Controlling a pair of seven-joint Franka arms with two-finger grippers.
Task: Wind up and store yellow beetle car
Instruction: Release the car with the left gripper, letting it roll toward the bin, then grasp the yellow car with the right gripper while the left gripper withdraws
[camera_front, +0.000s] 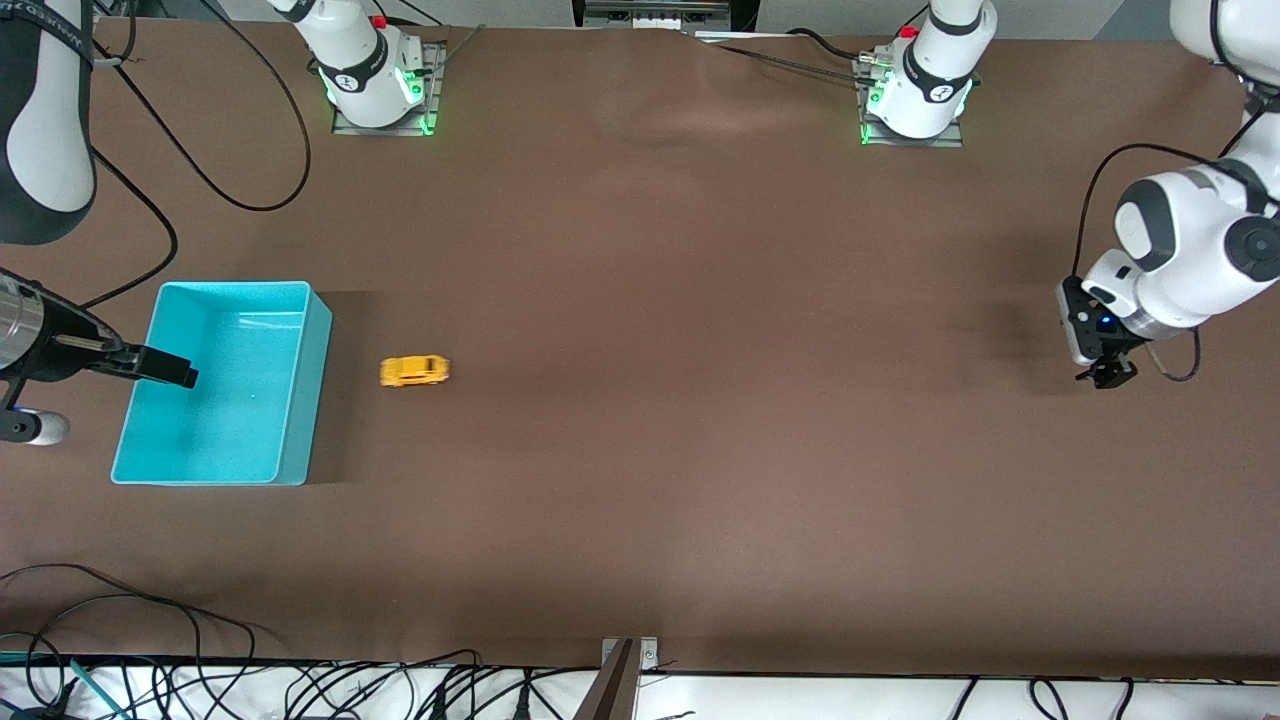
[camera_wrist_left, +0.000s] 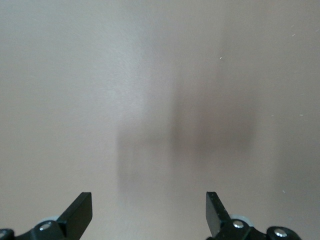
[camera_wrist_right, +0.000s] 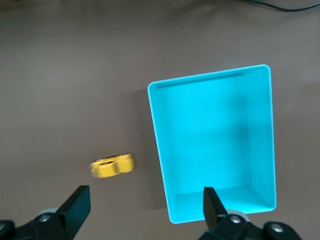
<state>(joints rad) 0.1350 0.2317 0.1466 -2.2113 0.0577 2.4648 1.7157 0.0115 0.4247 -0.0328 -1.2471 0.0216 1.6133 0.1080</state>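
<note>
The yellow beetle car (camera_front: 414, 371) is rolling across the table (camera_front: 700, 450) toward the empty bin (camera_front: 300, 400). Its long axis runs along the table; which end is the nose cannot be told. The right gripper (camera_wrist_right: 145, 212) hangs spread over the bin. The left gripper (camera_wrist_left: 149, 212), also spread, waits over bare table.

Even light, soft shadows, blurred yellow beetle car (camera_wrist_right: 112, 165)
</note>
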